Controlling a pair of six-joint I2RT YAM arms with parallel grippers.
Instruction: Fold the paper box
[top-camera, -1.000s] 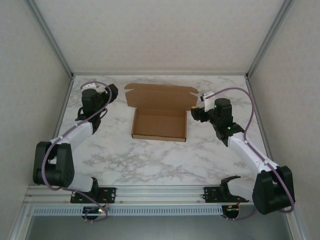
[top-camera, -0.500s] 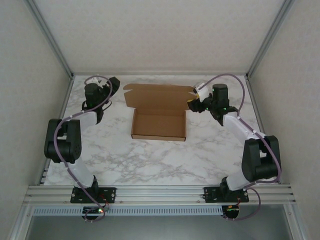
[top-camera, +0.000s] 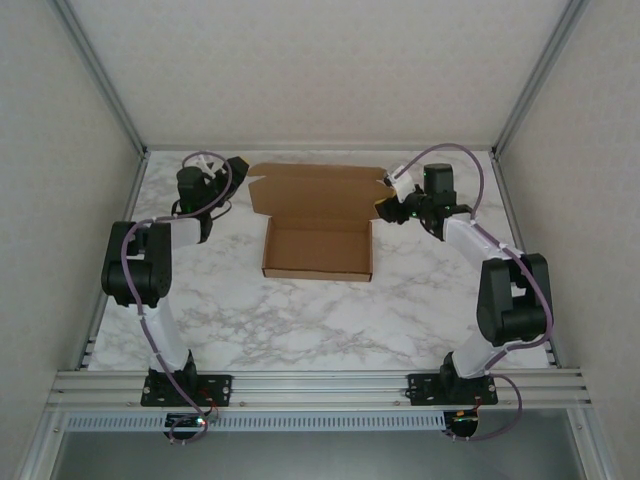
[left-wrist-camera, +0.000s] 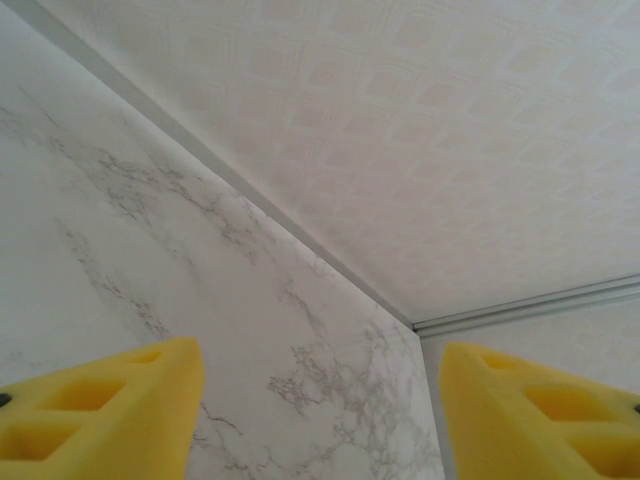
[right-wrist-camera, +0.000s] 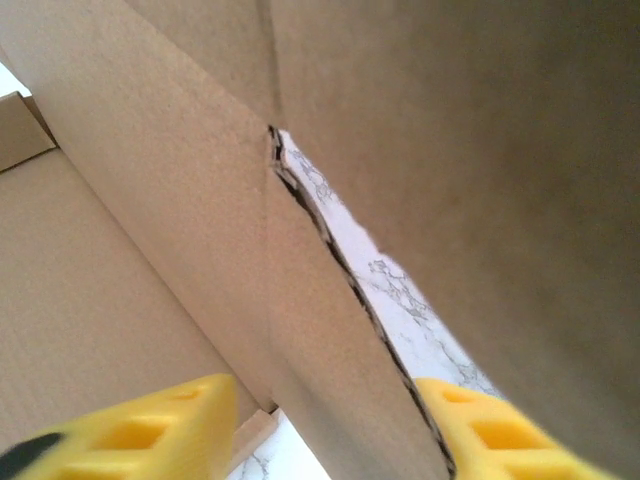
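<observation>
The paper box is a shallow brown cardboard tray in the middle of the table, its lid standing open behind it. My left gripper is just left of the lid's left corner. In the left wrist view it stands open, with bare marble between its yellow fingers. My right gripper is at the lid's right side flap. In the right wrist view that cardboard flap runs between the jaws of my right gripper, which stands open; the right finger is at the flap's edge.
The marble table is walled on three sides, with a metal frame along the back edge. Both arms reach far back, their cables looping above them. A rail with the arm bases runs along the near edge.
Both arms have stretched toward the back. The left gripper came down beside the lid's left corner. The right gripper moved onto the lid's right flap. Both jaws have narrowed.
</observation>
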